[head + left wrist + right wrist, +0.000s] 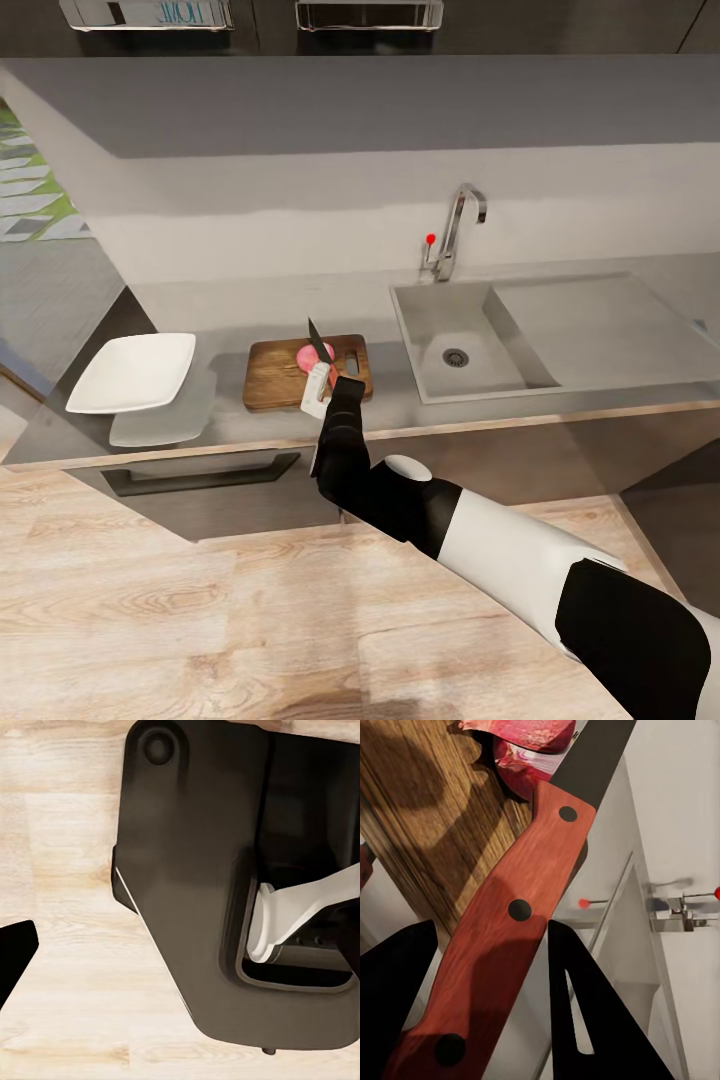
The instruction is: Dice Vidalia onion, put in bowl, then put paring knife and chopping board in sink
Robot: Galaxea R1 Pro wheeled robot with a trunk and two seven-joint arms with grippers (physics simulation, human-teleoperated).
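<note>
The brown chopping board (275, 375) lies on the grey countertop (230, 305), left of the sink (455, 340). On the board sits the onion (303, 356), pink-red and split into pieces (529, 746). My right gripper (322, 392) is shut on the paring knife's riveted wooden handle (510, 919). The dark blade (318, 345) points away from me and lies against the onion. Black fingers (397, 1005) flank the handle. The white bowl (135, 372) stands left of the board. One dark fingertip (15, 952) of my left gripper hangs over the floor.
The chrome tap (458, 230) with a red knob stands behind the sink, and the drainboard (610, 325) stretches to the right. Dark cabinet fronts (200, 480) run below the counter edge. The robot's dark base (225, 892) sits on the wood floor (150, 620).
</note>
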